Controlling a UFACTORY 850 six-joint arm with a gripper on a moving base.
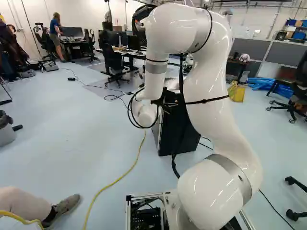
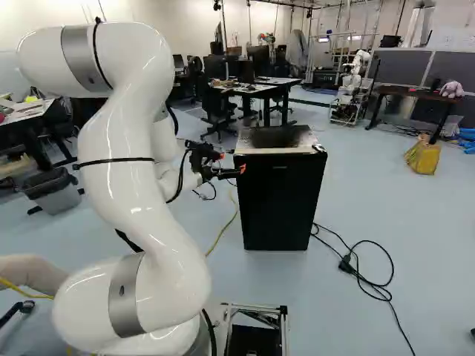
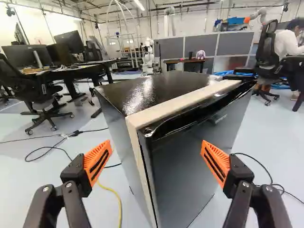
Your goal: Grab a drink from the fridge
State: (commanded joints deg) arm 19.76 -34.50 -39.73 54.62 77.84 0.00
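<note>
The gripper point(image 2: 231, 163) stands wide open, its orange pads point(image 3: 99, 162) apart and holding nothing; the near upper corner of the fridge point(image 2: 278, 204) shows between the two fingers in the wrist view. Whether either touches it is unclear. The fridge is a low, upright black box on the floor point(image 2: 386, 222), its door point(image 3: 194, 161) closed, so its contents are hidden, and any drink inside with them. It has a glossy dark top point(image 3: 161, 90), a pale strip point(image 3: 180, 104) running along the top and down beside the door, and a recessed lip at the door's upper edge. Farther out, a grey bin point(image 2: 61, 199) has a dark liner, its contents unclear; a yellow bag point(image 2: 423, 157) sits on the floor, contents also unclear.
</note>
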